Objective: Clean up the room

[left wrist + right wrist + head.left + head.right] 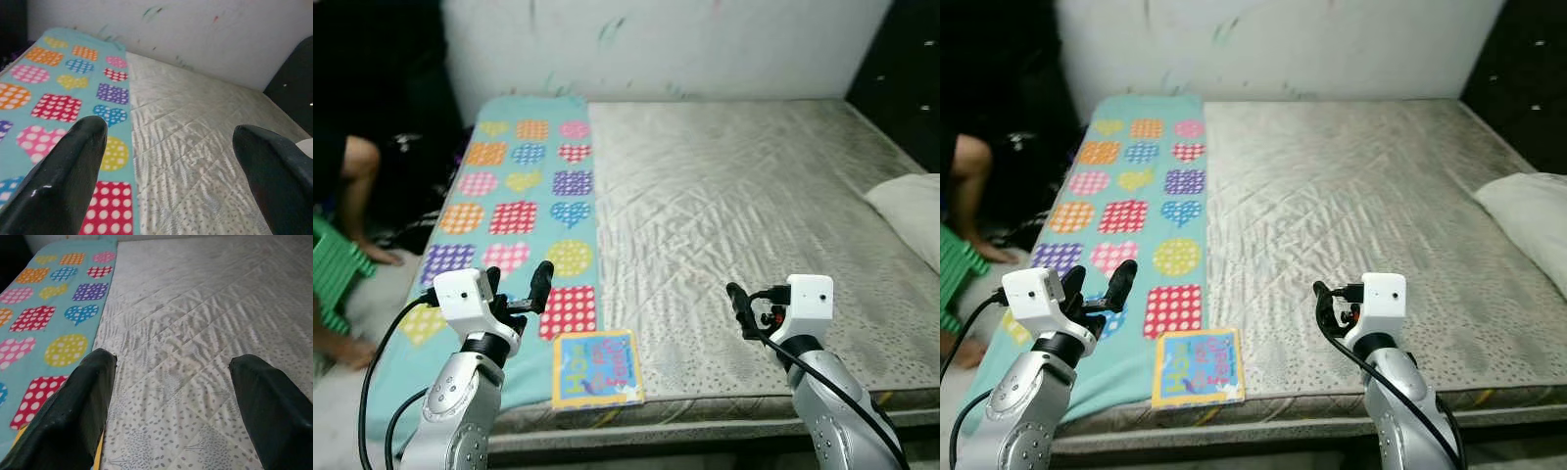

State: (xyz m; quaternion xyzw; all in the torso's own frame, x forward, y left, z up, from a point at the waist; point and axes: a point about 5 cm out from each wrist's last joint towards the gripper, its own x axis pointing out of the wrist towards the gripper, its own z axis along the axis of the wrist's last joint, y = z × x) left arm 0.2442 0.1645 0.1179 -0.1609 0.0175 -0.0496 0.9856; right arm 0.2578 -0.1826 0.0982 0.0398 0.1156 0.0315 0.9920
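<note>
From the head, you see the children's book [596,368] at the near edge of the bed [754,206], just right of and below your left gripper [517,290], well left of your right gripper [740,305]. Your left wrist shows its fingers [63,181] spread over the polka-dot blanket [58,103]. Your right wrist shows its fingers [78,416] spread above grey mattress.

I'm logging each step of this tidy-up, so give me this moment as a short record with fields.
surface: grey quilted mattress
cover: teal blanket with dotted hearts and squares, on the mattress's left strip
loose item: colourful square children's book, flat at the near edge
pillow: white pillow, far right
left gripper: open, above the blanket
right gripper: open, above the mattress
bystander: person's legs, at left
</note>
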